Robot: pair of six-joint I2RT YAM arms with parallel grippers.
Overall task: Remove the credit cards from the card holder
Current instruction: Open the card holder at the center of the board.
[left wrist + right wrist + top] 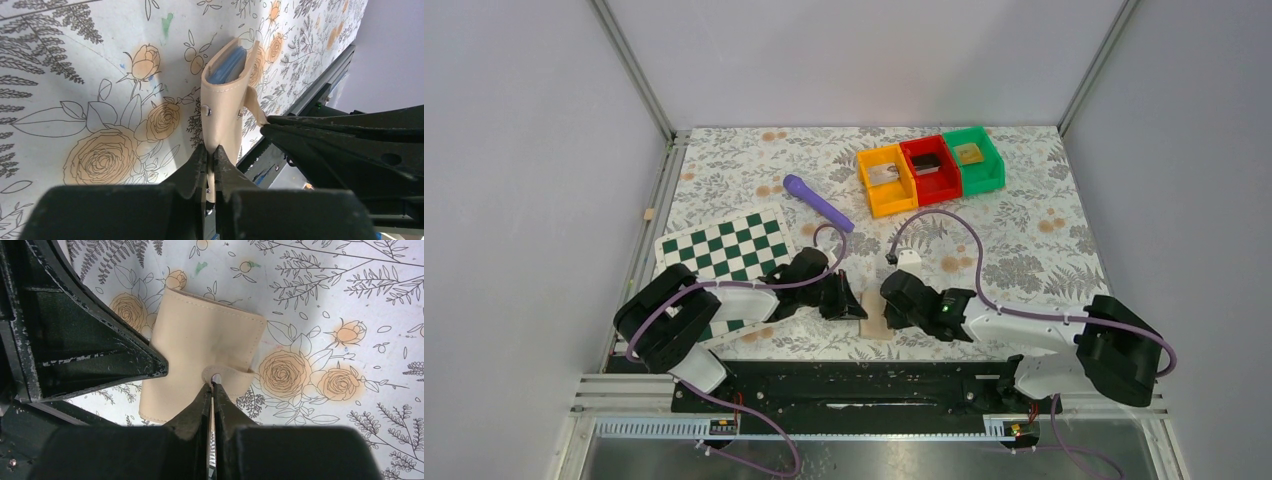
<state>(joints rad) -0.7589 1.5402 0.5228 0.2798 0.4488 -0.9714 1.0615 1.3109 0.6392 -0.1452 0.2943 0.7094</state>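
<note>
left gripper (211, 150) was clamped on the holder (225, 110) by one edge, right gripper (212, 386) pinched closed on its snap tab (230, 374); both bites looked thin, so tugging apart could slip one.

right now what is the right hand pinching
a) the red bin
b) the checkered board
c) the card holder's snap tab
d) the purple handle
c: the right wrist view shows the right hand closed on the snap tab of the tan card holder, which is held tilted over the floral cloth.
</note>
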